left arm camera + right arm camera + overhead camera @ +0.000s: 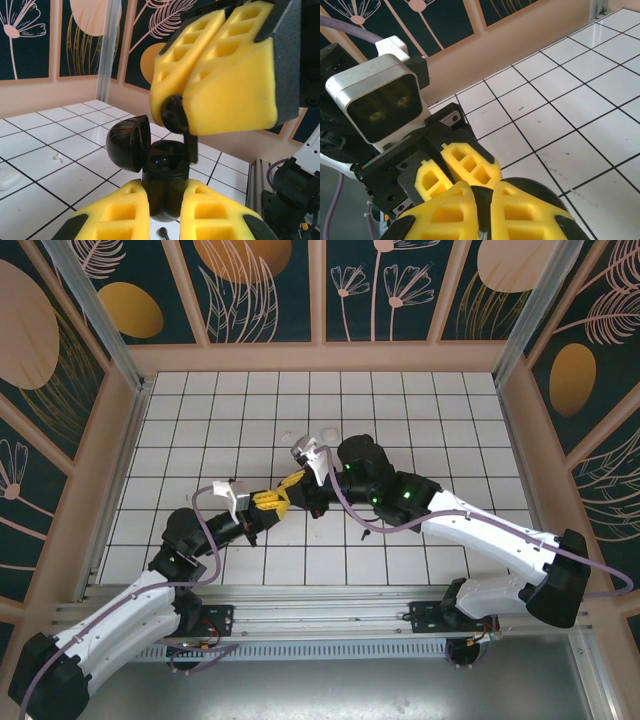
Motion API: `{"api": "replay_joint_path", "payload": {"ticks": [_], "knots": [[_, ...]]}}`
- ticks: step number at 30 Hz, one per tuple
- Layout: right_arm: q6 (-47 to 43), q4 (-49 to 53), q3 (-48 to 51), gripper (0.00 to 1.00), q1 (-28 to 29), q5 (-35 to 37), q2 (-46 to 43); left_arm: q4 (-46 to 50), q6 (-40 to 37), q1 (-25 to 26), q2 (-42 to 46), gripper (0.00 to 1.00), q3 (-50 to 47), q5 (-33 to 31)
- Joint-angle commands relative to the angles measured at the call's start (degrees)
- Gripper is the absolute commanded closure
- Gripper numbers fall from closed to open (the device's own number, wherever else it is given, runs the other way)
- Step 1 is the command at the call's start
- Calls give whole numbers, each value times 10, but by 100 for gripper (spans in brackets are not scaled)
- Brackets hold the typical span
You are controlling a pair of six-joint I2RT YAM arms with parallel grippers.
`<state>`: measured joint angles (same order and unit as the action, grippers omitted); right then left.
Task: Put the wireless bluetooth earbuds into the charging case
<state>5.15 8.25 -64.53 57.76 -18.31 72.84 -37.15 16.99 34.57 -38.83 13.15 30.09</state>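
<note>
The black charging case (167, 172) stands upright between the yellow fingers of my left gripper (166, 187), which is shut on its body. Its lid (129, 142) hangs open to the left. Directly above, my right gripper (176, 114) is shut on a glossy black earbud (191, 146), whose stem points down at the right side of the case's mouth. In the right wrist view, the right gripper (485, 192) pinches that earbud (486, 202) just over the left fingers (467, 165). From above, both grippers (262, 505) (290, 485) meet at mid-table. A second black earbud (164, 232) lies on the tiles below the case.
A small white earbud (58, 158) lies on the tiles to the left, with a larger white object (6, 177) at the frame's edge. The left wrist camera (380, 105) sits close to the right fingers. Patterned walls enclose the white tiled floor (420, 410).
</note>
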Motion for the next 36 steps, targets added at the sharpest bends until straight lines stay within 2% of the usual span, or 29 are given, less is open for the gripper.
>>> {"api": "replay_joint_path", "payload": {"ticks": [1,20,36], "knots": [[-8,6,-25,91,4,17,-4,-31,8,3,11,100,-6,20],[-18,27,-16,91,11,16,5,-20,14,2,58,100,-11,3],[-18,22,-2,89,13,-1,9,-39,26,2,59,100,-15,-6]]}}
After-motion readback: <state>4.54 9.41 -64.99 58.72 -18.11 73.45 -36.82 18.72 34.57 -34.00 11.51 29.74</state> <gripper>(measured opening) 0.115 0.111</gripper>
